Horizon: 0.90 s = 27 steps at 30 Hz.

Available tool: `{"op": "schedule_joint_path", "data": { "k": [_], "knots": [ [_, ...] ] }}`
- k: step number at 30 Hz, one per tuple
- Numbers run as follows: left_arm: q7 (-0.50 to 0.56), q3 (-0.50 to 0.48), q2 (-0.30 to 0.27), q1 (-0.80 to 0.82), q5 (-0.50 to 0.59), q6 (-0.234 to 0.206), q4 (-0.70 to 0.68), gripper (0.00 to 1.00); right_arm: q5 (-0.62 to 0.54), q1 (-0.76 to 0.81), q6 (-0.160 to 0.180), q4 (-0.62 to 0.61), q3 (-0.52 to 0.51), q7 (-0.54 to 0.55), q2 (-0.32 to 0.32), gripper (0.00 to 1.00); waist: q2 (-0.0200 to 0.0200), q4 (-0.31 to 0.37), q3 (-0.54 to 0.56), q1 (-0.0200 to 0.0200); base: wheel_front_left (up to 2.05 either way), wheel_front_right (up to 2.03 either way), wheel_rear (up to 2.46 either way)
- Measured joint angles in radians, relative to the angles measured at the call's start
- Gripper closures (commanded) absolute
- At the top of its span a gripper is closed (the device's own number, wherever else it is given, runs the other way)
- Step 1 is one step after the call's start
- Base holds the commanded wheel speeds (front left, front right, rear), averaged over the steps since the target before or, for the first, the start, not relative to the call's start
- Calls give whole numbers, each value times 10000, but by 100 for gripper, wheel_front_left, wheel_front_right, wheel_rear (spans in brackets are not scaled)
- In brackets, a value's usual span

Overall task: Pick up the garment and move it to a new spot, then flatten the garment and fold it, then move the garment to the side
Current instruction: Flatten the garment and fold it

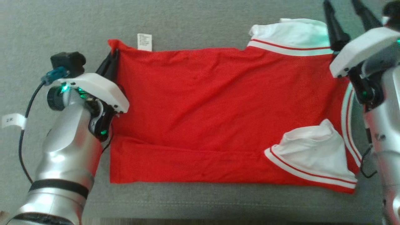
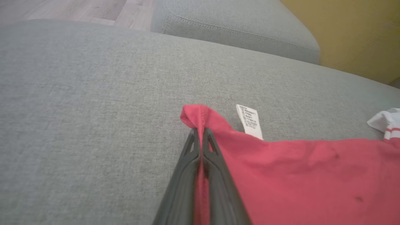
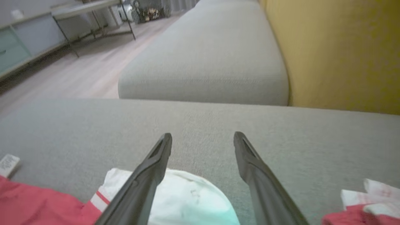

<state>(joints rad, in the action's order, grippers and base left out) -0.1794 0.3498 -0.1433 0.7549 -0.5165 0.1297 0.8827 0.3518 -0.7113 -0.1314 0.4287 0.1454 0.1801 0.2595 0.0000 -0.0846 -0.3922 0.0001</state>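
The garment point(image 1: 218, 112), a red shirt with white, red-striped sleeves, lies spread on a grey cushion. Its white care label point(image 1: 144, 42) sticks out at the far left corner. My left gripper point(image 1: 113, 57) is shut on that far left hem corner; in the left wrist view the red cloth point(image 2: 300, 175) is pinched between the closed fingers of the left gripper point(image 2: 199, 132). My right gripper point(image 1: 342, 4) hovers open above the far white sleeve point(image 1: 293, 34). In the right wrist view the right gripper point(image 3: 202, 139) has its fingers spread over that sleeve point(image 3: 184, 200), holding nothing.
The grey cushion point(image 1: 62, 28) stretches beyond the shirt on the left and far sides. A second grey cushion point(image 3: 206, 59) and a yellow backrest point(image 3: 337, 53) lie beyond. Wood floor point(image 3: 62, 75) and a metal-legged table point(image 3: 93, 9) are off to one side.
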Motion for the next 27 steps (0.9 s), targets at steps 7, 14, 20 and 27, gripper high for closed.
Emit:
{"op": "schedule_joint_path", "data": {
  "k": [7,14,20,27],
  "knots": [
    [-265,571,198,305,-347,10,353,100,322,-789,0,2180,1394,999,652,0,0,-425,-266,-1,0,0,0],
    [-514,932,213,522,-694,10,581,100,780,-1782,0,3118,2372,1225,907,9,0,-547,-450,-1,0,0,0],
    [-614,1200,207,532,-945,10,715,100,1519,-1860,0,3586,2748,1244,974,100,0,-551,-343,-1,0,0,0],
    [-692,926,4,492,-949,12,412,100,2311,-1816,0,3361,2909,-33,1032,100,0,-444,162,-2,0,0,0]
  ]
}}
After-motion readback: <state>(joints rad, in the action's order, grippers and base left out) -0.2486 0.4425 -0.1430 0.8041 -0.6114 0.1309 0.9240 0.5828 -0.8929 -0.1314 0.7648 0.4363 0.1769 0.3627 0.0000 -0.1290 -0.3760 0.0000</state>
